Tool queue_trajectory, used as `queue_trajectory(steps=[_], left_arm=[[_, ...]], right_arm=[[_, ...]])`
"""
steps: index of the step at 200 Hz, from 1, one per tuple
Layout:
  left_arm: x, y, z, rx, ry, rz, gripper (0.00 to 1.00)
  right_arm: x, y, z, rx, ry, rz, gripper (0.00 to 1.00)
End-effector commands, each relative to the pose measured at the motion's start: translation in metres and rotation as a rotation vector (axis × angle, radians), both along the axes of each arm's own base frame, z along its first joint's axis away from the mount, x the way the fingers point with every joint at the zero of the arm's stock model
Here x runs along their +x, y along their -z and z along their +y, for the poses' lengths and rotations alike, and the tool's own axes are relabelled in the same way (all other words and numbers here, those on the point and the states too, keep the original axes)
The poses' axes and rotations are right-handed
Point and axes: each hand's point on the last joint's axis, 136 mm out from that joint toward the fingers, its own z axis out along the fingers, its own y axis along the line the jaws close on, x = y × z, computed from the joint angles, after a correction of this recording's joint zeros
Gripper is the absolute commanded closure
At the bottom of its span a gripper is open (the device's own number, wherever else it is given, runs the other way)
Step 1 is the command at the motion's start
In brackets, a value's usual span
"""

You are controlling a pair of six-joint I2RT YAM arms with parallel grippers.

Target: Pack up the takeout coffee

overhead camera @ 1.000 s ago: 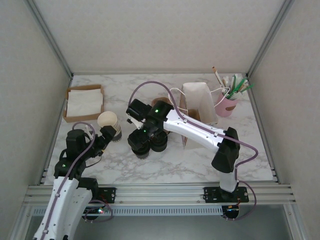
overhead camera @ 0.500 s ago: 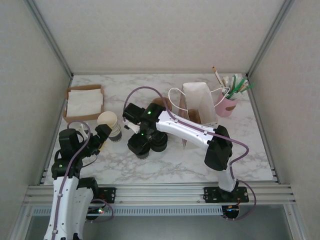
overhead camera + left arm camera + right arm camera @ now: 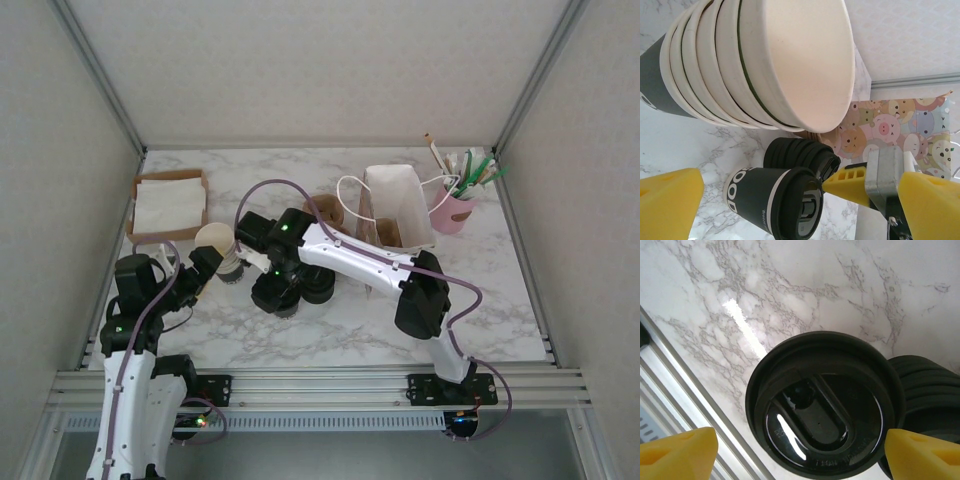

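The takeout coffee [image 3: 757, 197] is a dark-sleeved cup with a white band and a black lid [image 3: 822, 405], standing on the marble table. My right gripper [image 3: 273, 292] hovers right over it, open, and its yellow fingers [image 3: 675, 455] straddle the lid without touching it. One of those fingers [image 3: 852, 184] sits between the lid and the squat black lid stack [image 3: 797, 152]. My left gripper [image 3: 204, 268] is open beside the tall stack of cream cups [image 3: 219, 247], with nothing between its fingers [image 3: 667, 205].
A white handled paper bag [image 3: 402, 200] stands at the back right, next to a pink cup of utensils [image 3: 452, 210]. A cardboard tray of napkins [image 3: 168, 205] sits at the back left. Brown sleeves [image 3: 325, 208] lie behind the right arm. The lid stack [image 3: 320, 287] stands right of the coffee.
The right arm has lowered and turned its gripper a little over the lidded cup. The left arm has risen a little.
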Motion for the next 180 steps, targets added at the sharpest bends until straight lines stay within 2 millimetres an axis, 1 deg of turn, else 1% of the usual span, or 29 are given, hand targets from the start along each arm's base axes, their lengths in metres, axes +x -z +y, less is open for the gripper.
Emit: queue_trajectory(steps=[1, 33, 58, 79, 141, 180], left_arm=[[-0.001, -0.011, 0.002, 0.024, 0.006, -0.025, 0.0], [0.0, -0.014, 0.002, 0.031, 0.004, -0.031, 0.0], [0.0, -0.015, 0.002, 0.032, 0.005, -0.033, 0.0], [0.001, -0.016, 0.003, 0.032, 0.005, -0.035, 0.0], [0.001, -0.016, 0.003, 0.036, 0.004, -0.033, 0.0], [0.001, -0.017, 0.003, 0.037, 0.003, -0.033, 0.0]], right_arm=[[0.002, -0.001, -0.003, -0.037, -0.018, -0.028, 0.12], [0.005, 0.006, -0.005, -0.063, -0.013, -0.032, 0.12], [0.007, 0.007, -0.007, -0.071, -0.006, -0.041, 0.13], [0.008, 0.009, -0.007, -0.073, -0.001, -0.037, 0.16], [0.008, 0.015, -0.008, -0.074, 0.01, -0.023, 0.2], [0.008, 0.017, -0.007, -0.07, 0.013, -0.016, 0.2]])
